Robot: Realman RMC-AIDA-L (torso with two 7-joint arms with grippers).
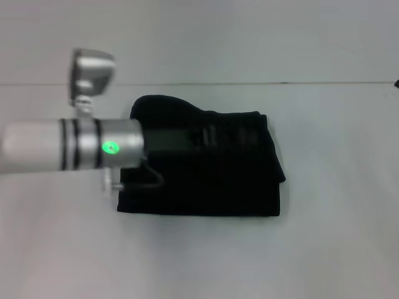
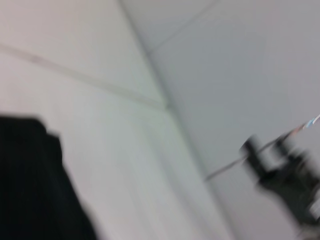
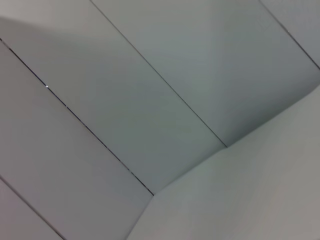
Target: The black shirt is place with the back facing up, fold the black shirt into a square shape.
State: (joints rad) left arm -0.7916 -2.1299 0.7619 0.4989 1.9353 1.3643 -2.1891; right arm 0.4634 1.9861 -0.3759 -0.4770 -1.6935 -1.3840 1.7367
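Observation:
The black shirt (image 1: 206,187) lies folded into a rough rectangle in the middle of the white table, plain side up, with a rounded bulge at its far left corner. My left arm reaches in from the left at mid height. Its black gripper (image 1: 246,134) hovers over the far part of the shirt and is hard to tell apart from the cloth. A corner of the shirt also shows in the left wrist view (image 2: 30,185). My right gripper shows blurred in the left wrist view; its wrist view shows only white panels.
The white table (image 1: 336,249) stretches around the shirt, with a wall seam behind it (image 1: 249,83). My blurred right gripper (image 2: 287,170) stands far off in the left wrist view. A small dark bit (image 1: 396,83) sits at the right edge.

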